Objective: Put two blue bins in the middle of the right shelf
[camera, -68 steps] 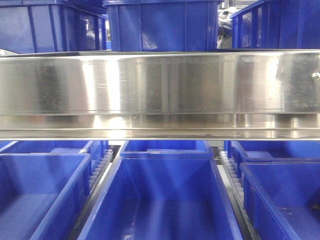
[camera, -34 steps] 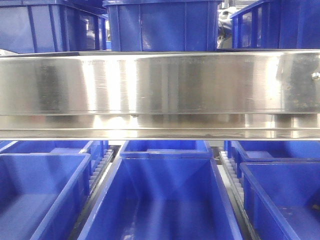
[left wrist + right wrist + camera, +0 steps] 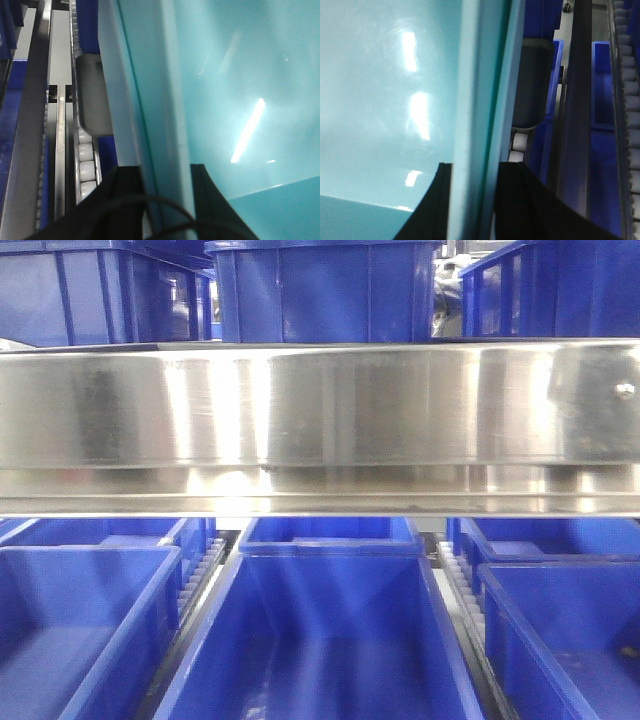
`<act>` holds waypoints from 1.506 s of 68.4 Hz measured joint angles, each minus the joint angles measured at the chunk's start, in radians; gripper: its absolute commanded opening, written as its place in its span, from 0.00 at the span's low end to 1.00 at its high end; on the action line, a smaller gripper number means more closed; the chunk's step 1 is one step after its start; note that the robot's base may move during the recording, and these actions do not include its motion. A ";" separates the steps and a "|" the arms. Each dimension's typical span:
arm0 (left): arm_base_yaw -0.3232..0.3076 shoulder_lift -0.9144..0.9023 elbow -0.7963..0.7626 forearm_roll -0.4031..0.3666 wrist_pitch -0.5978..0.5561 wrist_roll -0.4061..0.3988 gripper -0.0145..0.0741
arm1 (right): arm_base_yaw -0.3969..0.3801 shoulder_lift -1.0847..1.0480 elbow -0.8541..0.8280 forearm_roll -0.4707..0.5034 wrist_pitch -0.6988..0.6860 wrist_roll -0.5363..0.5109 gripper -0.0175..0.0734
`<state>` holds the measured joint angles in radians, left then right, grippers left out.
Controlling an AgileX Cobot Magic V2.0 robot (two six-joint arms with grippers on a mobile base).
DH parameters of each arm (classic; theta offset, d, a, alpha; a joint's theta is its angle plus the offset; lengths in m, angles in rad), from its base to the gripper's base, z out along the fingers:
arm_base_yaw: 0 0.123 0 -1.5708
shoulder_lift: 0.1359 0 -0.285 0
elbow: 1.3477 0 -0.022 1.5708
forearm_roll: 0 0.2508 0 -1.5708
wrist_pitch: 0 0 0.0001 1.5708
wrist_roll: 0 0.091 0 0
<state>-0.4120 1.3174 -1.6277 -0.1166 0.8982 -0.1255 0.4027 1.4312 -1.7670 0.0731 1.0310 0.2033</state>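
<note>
A pale aqua bin (image 3: 240,75) fills the left wrist view. My left gripper (image 3: 165,200) is shut on its thick left rim, one black finger (image 3: 125,200) outside the wall and the other inside. In the right wrist view the same pale aqua plastic (image 3: 380,75) fills the left side. My right gripper (image 3: 475,200) is shut on its right rim, one finger (image 3: 520,205) outside. I cannot tell whether a second tub is nested in it. In the front view the shiny steel rail of the shelf (image 3: 320,405) crosses the frame; the aqua bin and both grippers are out of that view.
Dark blue ribbed bins (image 3: 320,290) stand on the tier above the rail. More dark blue bins (image 3: 320,640) sit side by side on the tier below. White roller tracks (image 3: 85,165) (image 3: 625,75) and dark blue bin walls (image 3: 602,85) run close beside the aqua bin.
The front view has slid slightly: the screw at the rail's right end and the lower bins sit a little further left in frame than one second ago.
</note>
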 measured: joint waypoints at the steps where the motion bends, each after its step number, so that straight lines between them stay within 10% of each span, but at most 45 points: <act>1: 0.000 0.000 0.000 0.000 0.000 0.000 0.04 | 0.000 0.000 0.000 0.000 0.000 0.000 0.02; 103: 0.000 0.005 -0.001 0.004 -0.009 0.000 0.04 | 0.000 0.000 0.000 0.000 -0.027 0.000 0.02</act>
<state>-0.4120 1.3225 -1.6284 -0.1125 0.8893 -0.1255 0.4027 1.4312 -1.7670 0.0731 1.0037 0.2033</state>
